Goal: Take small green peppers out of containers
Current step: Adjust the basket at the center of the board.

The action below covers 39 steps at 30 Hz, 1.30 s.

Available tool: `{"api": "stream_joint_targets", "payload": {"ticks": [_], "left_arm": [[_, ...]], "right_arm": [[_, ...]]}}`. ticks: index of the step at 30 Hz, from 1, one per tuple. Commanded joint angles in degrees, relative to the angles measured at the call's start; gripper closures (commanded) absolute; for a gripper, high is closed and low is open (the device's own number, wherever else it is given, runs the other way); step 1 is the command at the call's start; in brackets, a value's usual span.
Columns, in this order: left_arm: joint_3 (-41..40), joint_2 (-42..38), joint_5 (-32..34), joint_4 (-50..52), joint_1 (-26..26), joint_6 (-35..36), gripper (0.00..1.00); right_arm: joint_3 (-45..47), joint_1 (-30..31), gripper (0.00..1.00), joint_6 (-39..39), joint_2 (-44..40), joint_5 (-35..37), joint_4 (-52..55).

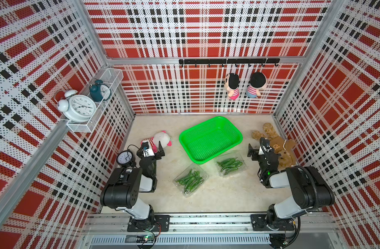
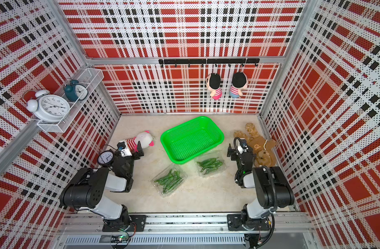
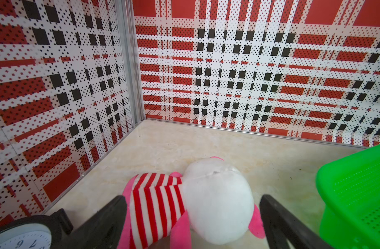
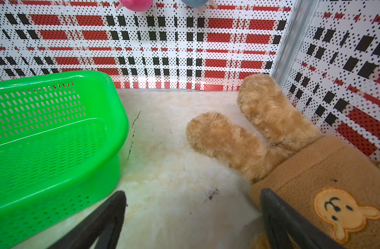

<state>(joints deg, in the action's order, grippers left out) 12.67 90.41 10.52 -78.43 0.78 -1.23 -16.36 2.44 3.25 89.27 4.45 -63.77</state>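
Observation:
Two clear plastic containers lie shut on the table in both top views, one at the front middle (image 1: 191, 183) (image 2: 169, 181) and one nearer the right arm (image 1: 230, 165) (image 2: 209, 165). Each holds several small green peppers (image 1: 190, 177) (image 1: 228, 163) (image 2: 168, 179). My left gripper (image 1: 151, 149) (image 3: 192, 200) is open at the left, far from both containers, and its wrist view shows a pink-and-white plush between the spread jaws. My right gripper (image 1: 259, 148) (image 4: 193, 194) is open at the right over bare table, holding nothing. Neither wrist view shows containers or peppers.
An empty green mesh basket (image 1: 236, 138) (image 4: 118, 103) (image 3: 326, 172) stands behind the containers. The pink-and-white plush (image 1: 162, 138) and a black clock (image 1: 125, 158) lie by the left arm. A brown plush rabbit (image 1: 279, 146) (image 4: 270, 112) lies by the right arm. Plaid walls enclose the table.

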Motion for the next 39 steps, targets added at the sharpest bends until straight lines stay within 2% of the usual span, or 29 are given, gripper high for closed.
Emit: {"api": "stream_joint_targets", "payload": {"ticks": [1,12,14,15,17,20,22,24,26,29,31,35,38,39], "left_arm": [[-0.1,0.0,-0.1,-1.0,0.2,-0.1,0.02],[0.2,0.2,-1.0,-0.8,-0.6,-0.5,0.02],[-0.1,-0.1,-1.3,-1.0,-0.7,-0.8,0.02],[-0.3,-0.1,-0.6,-1.5,-0.7,-1.2,0.02],[-0.7,-1.6,4.3,-0.9,-1.0,-3.3,0.02],[-0.4,-5.2,13.0,2.3,0.5,-3.9,0.02],[1.7,-10.7,17.1,11.0,0.3,-5.8,0.02],[5.3,-15.6,16.7,20.5,-0.7,-8.7,0.02],[12.8,-18.9,15.9,35.7,-1.9,-12.5,0.02],[26.6,-20.0,14.0,58.3,-1.8,-13.4,0.02],[34.3,-19.6,9.7,70.3,-1.7,-14.9,0.02],[41.1,-20.1,3.0,83.6,1.1,-18.4,0.02],[43.0,-20.2,-3.1,91.1,5.6,-22.3,0.02],[43.4,-19.9,-4.7,93.5,7.7,-23.2,0.02]], "right_arm": [[-0.8,-0.8,0.00,-0.3,0.7,-0.4,-1.6],[-0.7,-0.8,0.00,-0.3,0.6,-0.4,-1.6],[-1.3,-0.4,0.00,0.7,-0.3,4.2,0.1],[-3.2,-0.4,0.00,2.2,-2.3,8.2,5.2],[-8.7,-0.4,0.00,4.5,-5.7,12.7,18.9],[-9.8,-0.1,0.00,4.3,-10.4,11.3,22.9],[-10.3,0.7,0.00,5.8,-14.4,11.8,27.1],[-13.1,2.0,0.00,8.8,-18.1,12.3,36.8],[-17.3,4.3,0.00,11.8,-20.5,12.3,49.2],[-24.2,8.3,0.00,16.4,-21.7,9.8,66.6],[-27.4,12.4,0.00,20.4,-22.0,8.8,75.8],[-28.5,23.5,0.00,25.7,-24.8,8.6,82.1],[-28.8,31.2,0.00,28.2,-25.4,7.6,85.2],[-28.7,33.3,0.00,30.7,-25.0,5.1,86.2]]}}
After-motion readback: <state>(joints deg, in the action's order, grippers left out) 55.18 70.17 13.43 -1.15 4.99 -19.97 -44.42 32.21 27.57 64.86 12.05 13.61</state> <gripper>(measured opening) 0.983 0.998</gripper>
